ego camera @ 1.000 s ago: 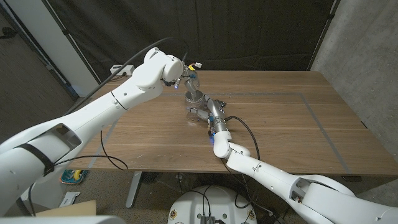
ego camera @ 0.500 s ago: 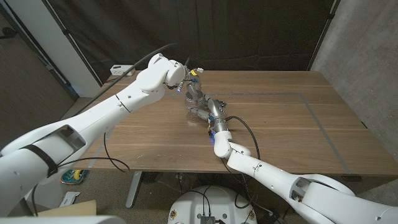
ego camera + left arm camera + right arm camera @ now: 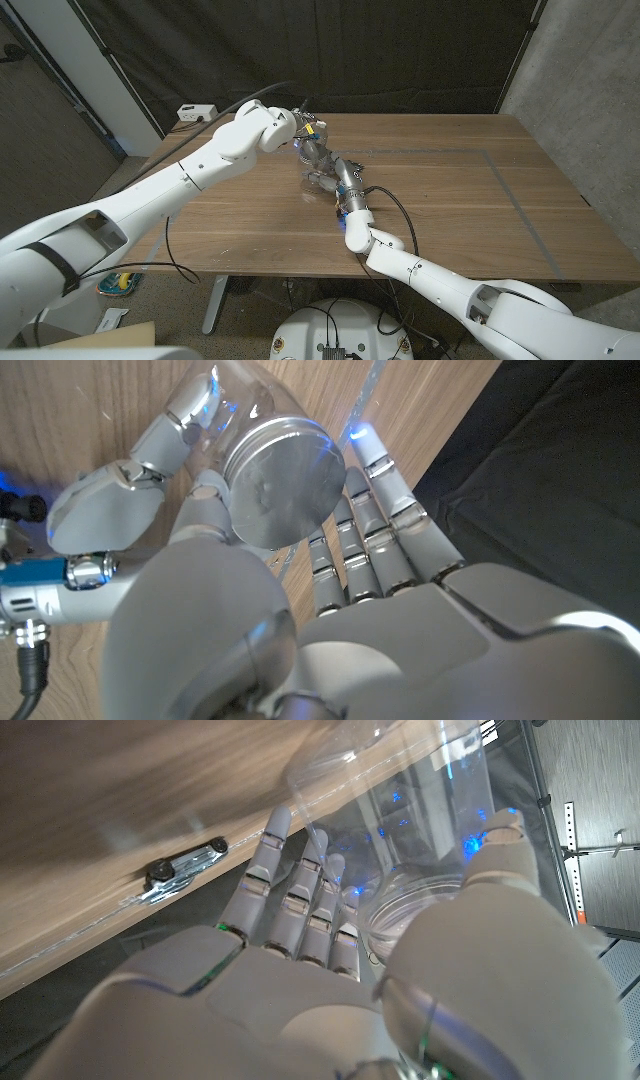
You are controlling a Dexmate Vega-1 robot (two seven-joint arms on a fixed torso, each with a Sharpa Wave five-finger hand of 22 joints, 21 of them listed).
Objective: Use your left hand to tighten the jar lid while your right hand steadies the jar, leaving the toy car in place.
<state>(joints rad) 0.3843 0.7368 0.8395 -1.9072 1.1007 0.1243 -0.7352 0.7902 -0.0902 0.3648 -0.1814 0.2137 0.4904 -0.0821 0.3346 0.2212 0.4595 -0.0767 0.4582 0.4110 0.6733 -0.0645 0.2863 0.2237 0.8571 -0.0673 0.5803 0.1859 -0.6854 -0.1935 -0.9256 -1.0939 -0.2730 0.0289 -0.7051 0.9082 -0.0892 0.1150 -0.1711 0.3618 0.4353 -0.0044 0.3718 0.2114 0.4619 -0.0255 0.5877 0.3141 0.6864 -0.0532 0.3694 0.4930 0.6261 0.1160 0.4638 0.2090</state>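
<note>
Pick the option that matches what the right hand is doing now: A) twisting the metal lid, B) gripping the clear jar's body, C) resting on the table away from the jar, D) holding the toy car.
B: in the right wrist view the right hand wraps its fingers and thumb around the clear jar, while the left hand is at the metal lid.

Head view: jar (image 3: pixel 318 165) mostly hidden behind the left hand (image 3: pixel 305 135) and right hand (image 3: pixel 335 178), lid not distinguishable, toy car too small to tell. Right wrist view: jar body is a clear blur past the fingers (image 3: pixel 300 895). Both wrist views cut the palms at the edge.
</note>
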